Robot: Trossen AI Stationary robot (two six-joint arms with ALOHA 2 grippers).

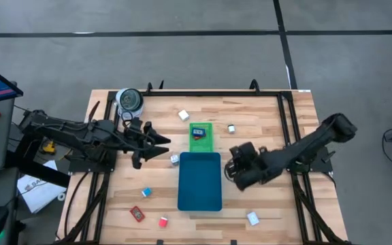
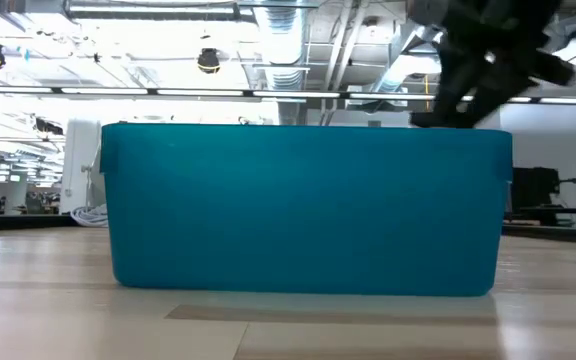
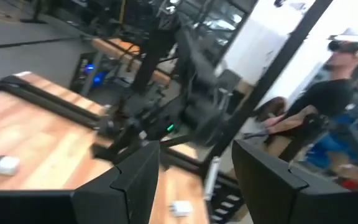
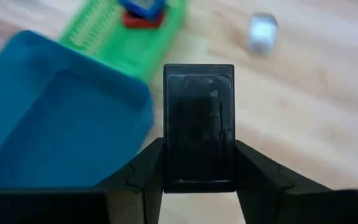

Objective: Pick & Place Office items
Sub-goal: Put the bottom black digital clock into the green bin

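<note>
Wooden table (image 1: 264,122), right hand (image 4: 199,186) clamping black block (image 4: 199,127) beside teal tray (image 1: 200,181).

Even, bright overhead light falls on the table (image 1: 264,116), with only soft shadows under the arms. In the low view the ceiling lamps (image 2: 208,60) glare white behind the tray (image 2: 308,210). The left wrist view is smeared with blur; the right wrist view is soft beyond the black block (image 4: 198,127).

1. The teal tray (image 2: 306,208) hides the table behind it in the low view.
2. Small pieces around the teal tray (image 1: 200,181) are too small to identify.
</note>
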